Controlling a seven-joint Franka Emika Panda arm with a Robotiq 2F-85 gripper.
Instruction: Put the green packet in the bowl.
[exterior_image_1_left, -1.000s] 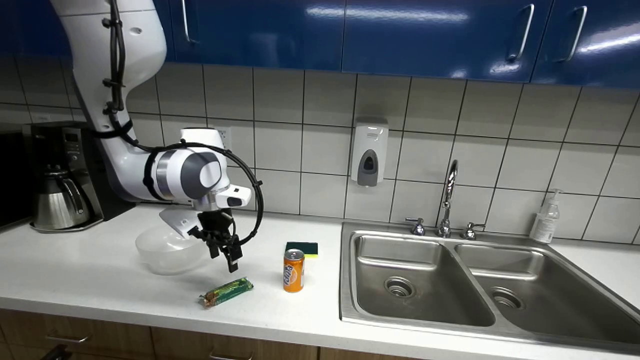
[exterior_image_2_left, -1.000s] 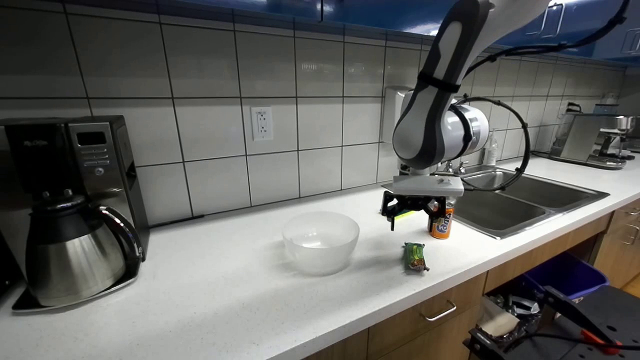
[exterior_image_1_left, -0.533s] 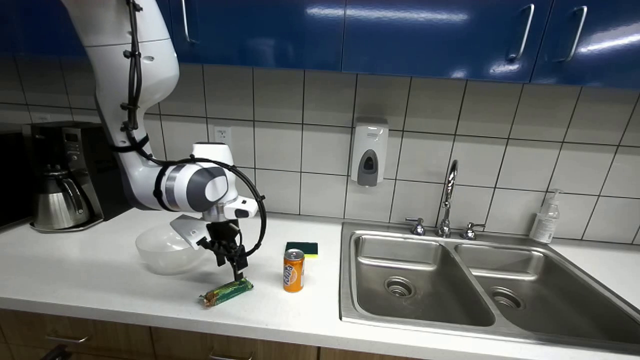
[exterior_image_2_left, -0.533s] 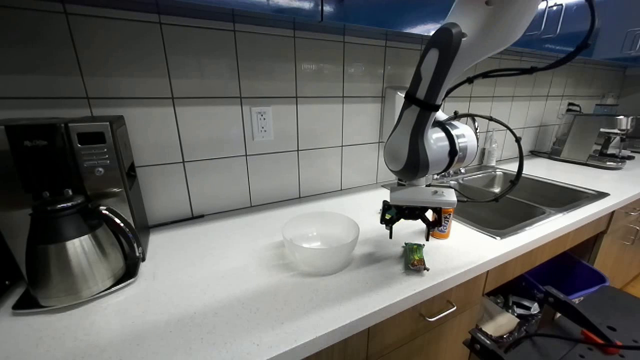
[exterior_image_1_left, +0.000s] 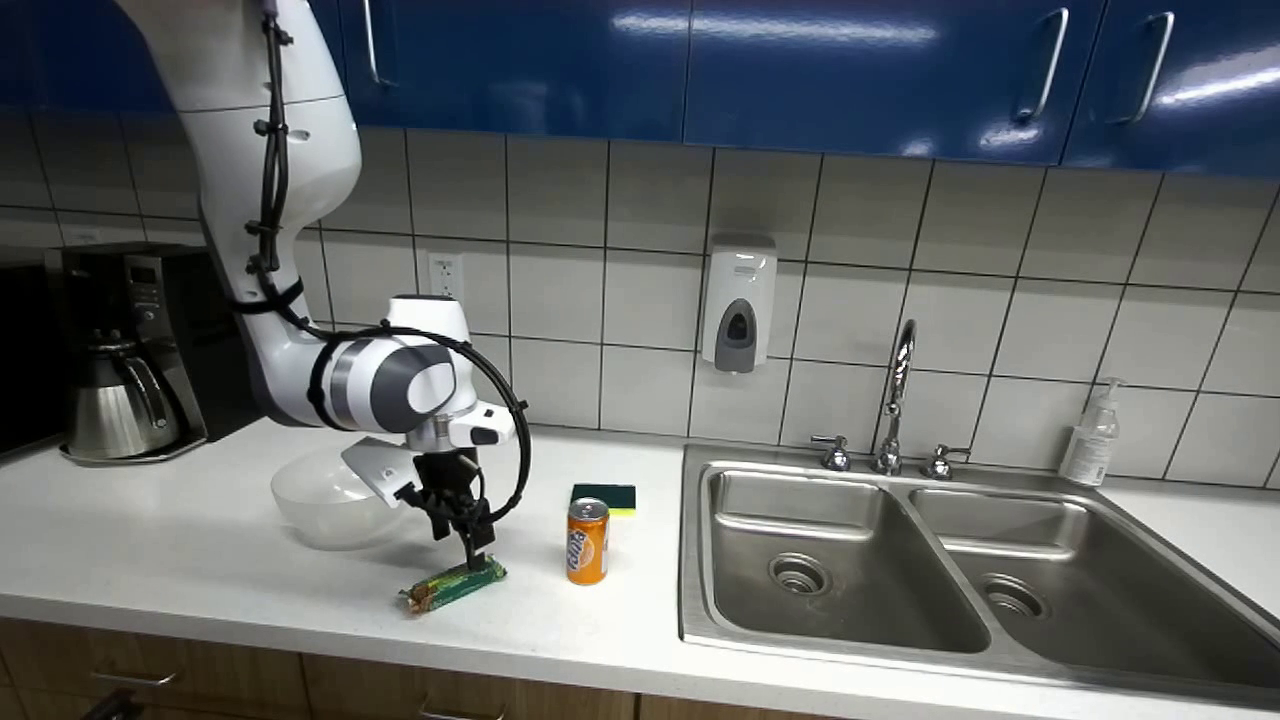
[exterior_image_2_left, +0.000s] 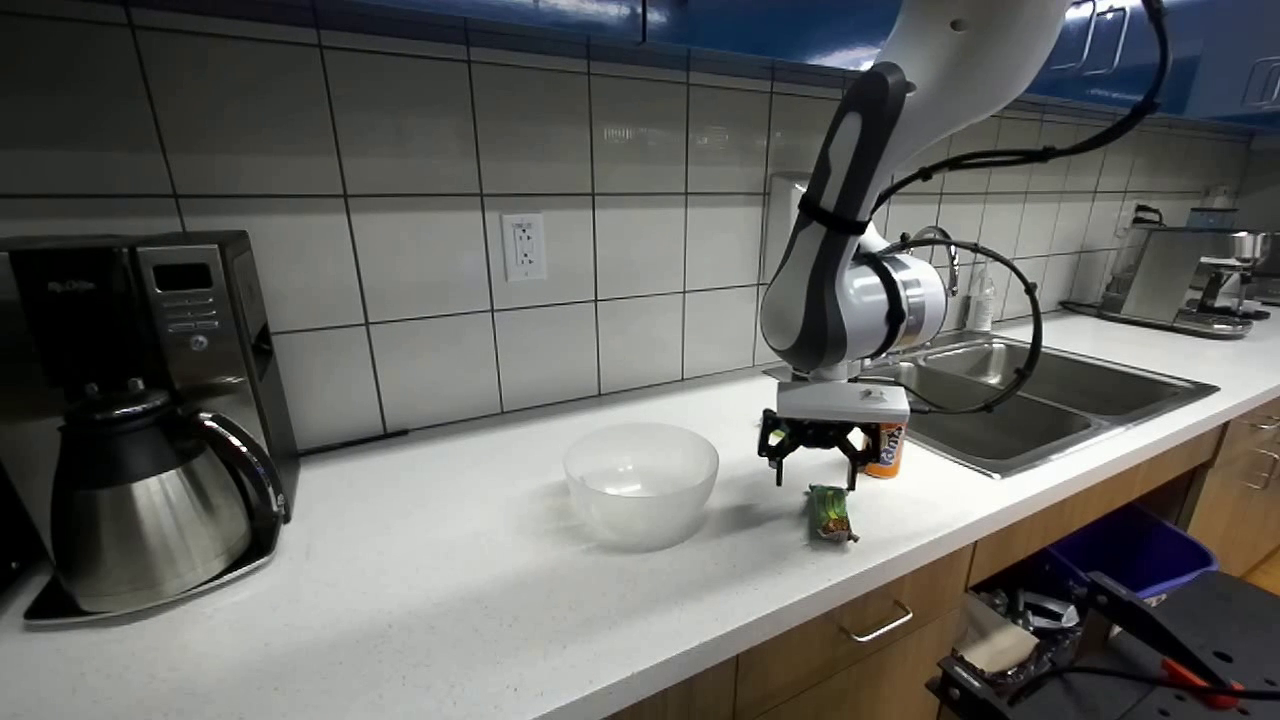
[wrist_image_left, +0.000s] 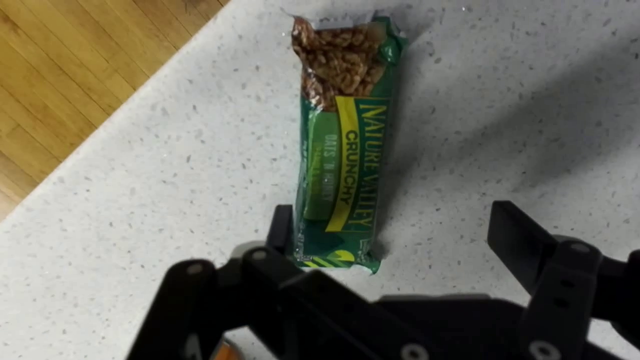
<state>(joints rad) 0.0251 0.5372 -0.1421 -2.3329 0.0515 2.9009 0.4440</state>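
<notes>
The green packet (exterior_image_1_left: 450, 588) lies flat on the counter near the front edge. It also shows in an exterior view (exterior_image_2_left: 831, 515) and in the wrist view (wrist_image_left: 345, 165), where its green end lies between the fingers, close to the left one. My gripper (wrist_image_left: 391, 219) is open and empty, low over that end of the packet. It shows above the packet in both exterior views (exterior_image_1_left: 458, 550) (exterior_image_2_left: 815, 482). Exact fingertip height is hard to tell. The translucent whitish bowl (exterior_image_2_left: 640, 495) stands upright and empty on the counter, partly behind the gripper in an exterior view (exterior_image_1_left: 335, 505).
An orange can (exterior_image_1_left: 587, 542) stands beside the packet, with a dark sponge (exterior_image_1_left: 603, 497) behind it. A steel double sink (exterior_image_1_left: 697, 560) is beyond the can. A coffee maker (exterior_image_2_left: 190, 330) stands on the bowl's far side. The counter's front edge (exterior_image_1_left: 250, 635) is near the packet.
My gripper has come down towards the packet, mostly between the two earlier moments and only slightly since. It stays open. The packet, bowl and can have not moved.
</notes>
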